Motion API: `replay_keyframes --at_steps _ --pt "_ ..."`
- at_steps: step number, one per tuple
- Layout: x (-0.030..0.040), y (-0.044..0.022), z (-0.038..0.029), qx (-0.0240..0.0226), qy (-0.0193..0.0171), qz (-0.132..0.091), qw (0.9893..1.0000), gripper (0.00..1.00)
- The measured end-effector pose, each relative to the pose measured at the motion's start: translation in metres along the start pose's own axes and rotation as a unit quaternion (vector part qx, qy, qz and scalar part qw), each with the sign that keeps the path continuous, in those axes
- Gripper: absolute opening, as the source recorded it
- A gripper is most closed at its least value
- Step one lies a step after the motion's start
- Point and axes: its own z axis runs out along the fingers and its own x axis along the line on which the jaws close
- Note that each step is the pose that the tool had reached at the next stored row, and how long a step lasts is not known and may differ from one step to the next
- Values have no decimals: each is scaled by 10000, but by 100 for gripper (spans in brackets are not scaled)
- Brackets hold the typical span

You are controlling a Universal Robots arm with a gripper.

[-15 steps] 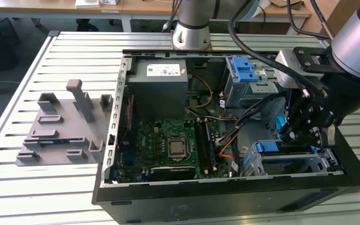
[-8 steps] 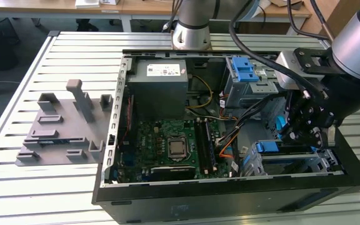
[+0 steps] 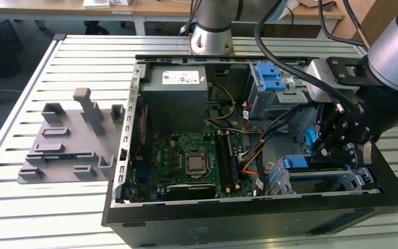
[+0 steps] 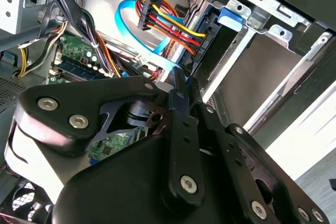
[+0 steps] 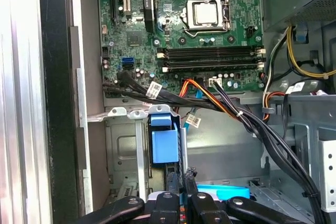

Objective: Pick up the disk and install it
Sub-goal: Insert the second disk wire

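Install step: end effector (image 5: 181, 182) fingers closed together, pressing just behind blue disk carrier (image 5: 164, 145) in lower drive bay; next needs straight seating push

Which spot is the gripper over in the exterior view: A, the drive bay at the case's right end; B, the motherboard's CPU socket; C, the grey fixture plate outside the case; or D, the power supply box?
A: the gripper hangs over the drive bay at the exterior view's right end of the case.

Print in the case: none legible

The white sticker (image 3: 182, 78) on the grey power supply box (image 3: 178, 98) carries print too small to read; nothing else is readable.
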Motion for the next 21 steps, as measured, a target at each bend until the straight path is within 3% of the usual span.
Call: replay_keyframes --at_steps 21 --pt "18 -38 33 3 -1 43 10000 16"
